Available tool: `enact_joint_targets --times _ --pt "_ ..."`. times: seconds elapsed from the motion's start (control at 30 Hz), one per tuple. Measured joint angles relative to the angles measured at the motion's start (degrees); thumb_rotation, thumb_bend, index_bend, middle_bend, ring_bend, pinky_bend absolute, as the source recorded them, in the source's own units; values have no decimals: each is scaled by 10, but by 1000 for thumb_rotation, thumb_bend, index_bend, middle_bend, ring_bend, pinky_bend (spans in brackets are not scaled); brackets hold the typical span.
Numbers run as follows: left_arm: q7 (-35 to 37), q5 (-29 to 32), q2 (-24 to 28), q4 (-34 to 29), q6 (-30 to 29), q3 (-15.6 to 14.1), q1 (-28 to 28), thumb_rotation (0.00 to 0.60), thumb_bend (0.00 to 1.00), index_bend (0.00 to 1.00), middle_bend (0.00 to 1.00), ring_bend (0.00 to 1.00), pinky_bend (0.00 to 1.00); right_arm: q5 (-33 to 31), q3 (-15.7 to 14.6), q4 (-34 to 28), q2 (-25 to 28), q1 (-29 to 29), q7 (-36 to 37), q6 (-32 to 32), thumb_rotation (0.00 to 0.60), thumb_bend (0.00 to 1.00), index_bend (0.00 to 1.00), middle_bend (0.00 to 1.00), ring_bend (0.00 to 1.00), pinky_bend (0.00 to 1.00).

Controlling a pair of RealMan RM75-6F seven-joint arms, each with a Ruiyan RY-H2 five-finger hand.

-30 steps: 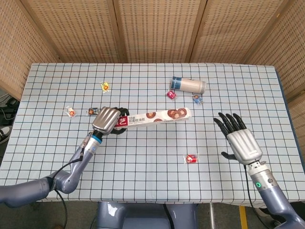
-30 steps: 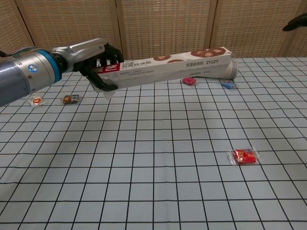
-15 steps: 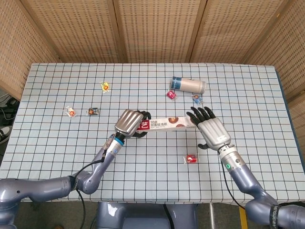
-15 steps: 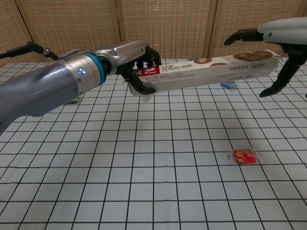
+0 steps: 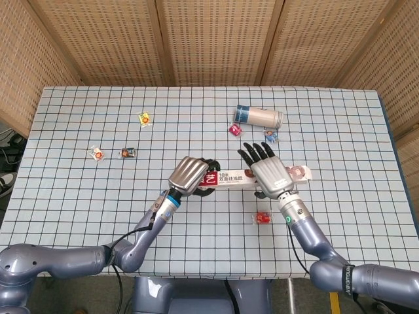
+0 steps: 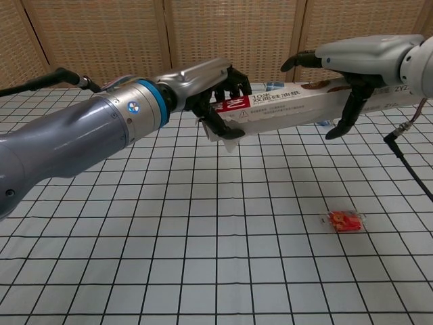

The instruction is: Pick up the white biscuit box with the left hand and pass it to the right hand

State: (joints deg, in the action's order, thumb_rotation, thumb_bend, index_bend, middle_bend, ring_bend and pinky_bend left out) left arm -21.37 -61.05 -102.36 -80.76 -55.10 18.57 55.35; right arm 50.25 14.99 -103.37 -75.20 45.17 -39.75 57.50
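Observation:
The white biscuit box is long and slim, with a red label at its left end, and hangs level above the checked table. My left hand grips that left end; in the chest view the left hand wraps the red label. My right hand lies over the middle of the box with fingers extended. In the chest view the right hand straddles the box, fingers on the far side and the thumb hanging down in front. It has not closed round the box.
A blue-and-white tube lies at the back right. A red candy sits just below the right hand, also seen as the red candy. Small sweets lie at the left and near the tube.
My left hand has carried the box to the right, towards the middle. My right hand has come in from the right and now sits over the box.

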Motion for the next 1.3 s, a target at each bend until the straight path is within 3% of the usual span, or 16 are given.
enact_joint_targets --times 0.1,0.17,0.27,0.33,0.4,0.5,0.6,0.67,0.7,0.73,0.8,0.83,1.1,1.3 --pt "0 -4 5 -7 -5 -3 -1 600 452 751 582 540 617 -19 -3 7 -4 11 -16 10 600 0 3 0 0 0" --pt "-1 -5 9 -9 -8 -4 -2 600 452 750 582 540 617 -24 -6 13 -5 15 -22 17 600 27 83 65 41 0" --pt "2 -6 11 -11 -9 -6 -2 600 451 750 583 540 617 -22 -13 25 -8 20 -37 30 600 190 401 365 353 65" --pt "6 -9 13 -11 -10 -7 -3 600 444 740 582 540 617 -27 -19 30 -10 23 -46 32 600 327 582 503 531 318" --pt "6 -14 15 -11 -12 -8 -3 600 428 715 569 540 613 -30 -21 34 -10 25 -42 31 600 421 663 548 592 513" --pt "12 -18 21 -12 -9 -11 -4 600 392 637 501 505 581 -31 -24 42 -10 26 -26 23 600 490 685 580 639 638" --pt "21 -18 30 -14 -5 -13 -6 600 233 510 384 393 512 -27 -26 48 -8 27 -6 14 600 514 681 587 656 699" --pt "23 -18 32 -15 -6 -14 -7 600 82 384 254 281 411 -24 -27 51 -7 28 3 9 600 523 677 587 657 713" --pt "24 -17 33 -16 -6 -14 -8 600 26 293 157 191 286 -21 -28 53 -6 28 7 8 600 527 676 587 658 715" --pt "25 -15 34 -17 -7 -14 -9 600 1 198 76 103 154 -20 -29 55 -5 28 10 7 600 530 676 586 658 715" --pt "26 -13 35 -20 -11 -13 -12 600 0 58 2 8 7 -15 -30 58 -4 28 16 7 600 533 675 585 658 715" --pt "29 -11 38 -25 -14 -12 -15 600 0 16 0 0 0 -13 -30 59 -4 28 18 8 600 535 675 584 658 716" --pt "39 -13 92 -94 -51 -7 -46 600 0 0 0 0 0 0 -35 68 1 24 40 12 600 538 674 583 658 717" --pt "15 -31 176 -159 -123 -29 -107 600 0 0 0 0 0 -10 -41 69 2 22 38 16 600 538 673 581 657 717"
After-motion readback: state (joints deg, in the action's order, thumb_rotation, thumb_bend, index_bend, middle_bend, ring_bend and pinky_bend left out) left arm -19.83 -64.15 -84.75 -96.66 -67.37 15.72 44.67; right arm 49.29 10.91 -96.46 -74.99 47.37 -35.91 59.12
